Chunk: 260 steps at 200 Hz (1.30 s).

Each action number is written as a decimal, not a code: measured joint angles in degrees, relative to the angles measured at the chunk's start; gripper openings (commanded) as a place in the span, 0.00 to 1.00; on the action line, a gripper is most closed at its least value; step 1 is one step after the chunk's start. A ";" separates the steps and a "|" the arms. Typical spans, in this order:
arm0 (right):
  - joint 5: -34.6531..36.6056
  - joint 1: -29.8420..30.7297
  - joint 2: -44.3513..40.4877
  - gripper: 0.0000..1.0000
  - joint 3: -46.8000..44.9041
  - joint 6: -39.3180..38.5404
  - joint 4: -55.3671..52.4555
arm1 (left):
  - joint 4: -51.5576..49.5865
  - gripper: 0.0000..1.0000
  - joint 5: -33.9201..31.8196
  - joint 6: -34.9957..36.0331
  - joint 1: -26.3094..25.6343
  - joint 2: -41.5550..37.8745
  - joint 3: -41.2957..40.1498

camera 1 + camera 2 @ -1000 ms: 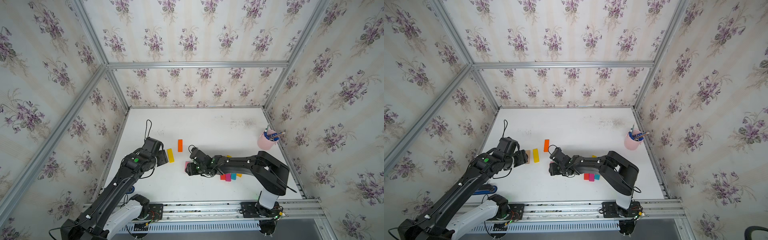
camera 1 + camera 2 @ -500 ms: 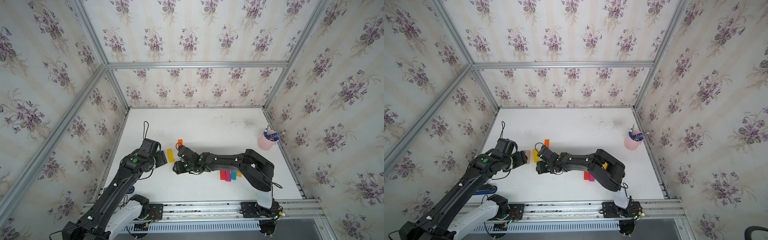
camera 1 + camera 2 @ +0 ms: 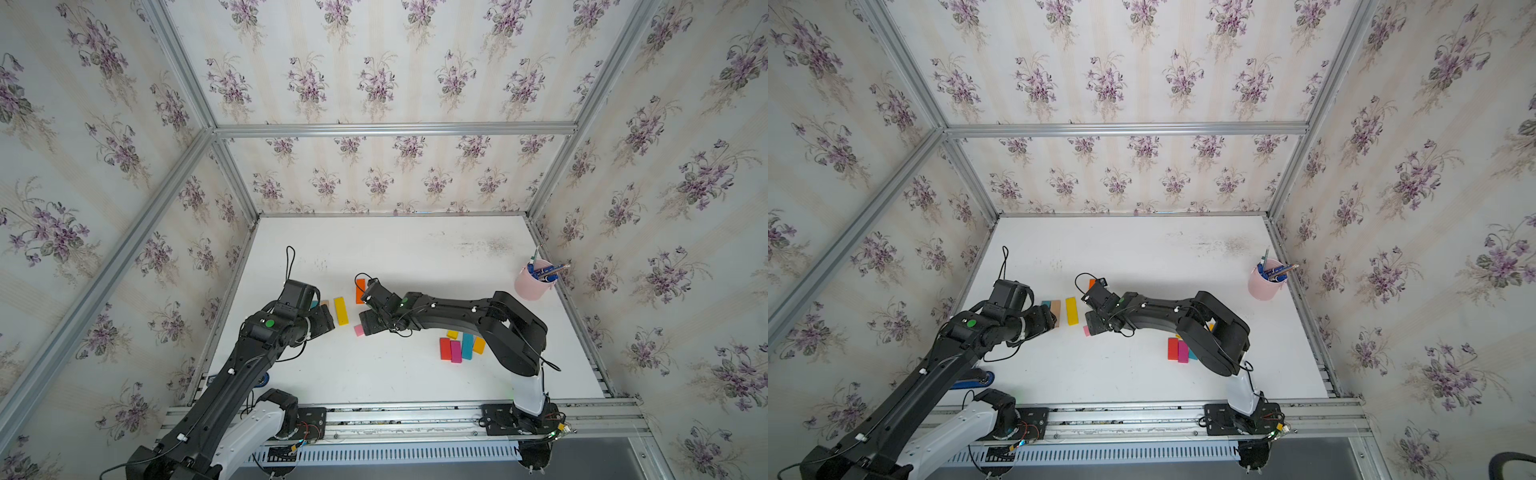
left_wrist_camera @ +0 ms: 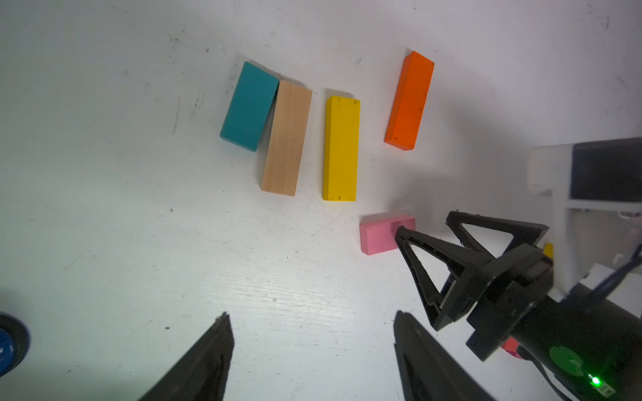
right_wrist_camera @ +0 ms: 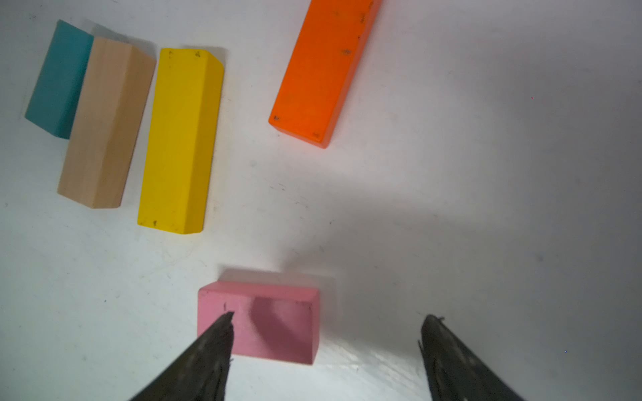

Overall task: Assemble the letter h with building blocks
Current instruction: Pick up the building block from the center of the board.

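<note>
The orange block (image 5: 323, 69) runs off the edge of the right wrist view. In a top view, the right gripper (image 3: 363, 321) hides part of the pink block (image 3: 358, 331).

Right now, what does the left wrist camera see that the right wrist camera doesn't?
Only the left wrist view: the left gripper, open, and a blue round thing. Only the right wrist view: nothing new, just a closer look. Both: the right gripper, open by the pink block, plus the teal block, tan block, yellow block and orange block.
</note>
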 measured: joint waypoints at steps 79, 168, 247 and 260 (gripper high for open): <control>-0.50 4.04 5.49 0.78 5.90 3.76 0.07 | 0.28 0.76 1.11 0.02 0.72 0.28 -2.29; 5.49 5.53 6.93 0.78 8.20 9.35 -4.11 | 2.84 0.76 2.67 -0.39 0.83 1.05 -5.14; 7.67 6.38 7.39 0.71 7.93 8.79 -3.56 | 4.24 0.75 3.21 -0.44 0.83 3.04 -5.46; 7.63 6.40 7.39 0.75 8.09 8.76 -3.72 | 4.66 0.75 3.21 -0.52 0.83 2.97 -5.84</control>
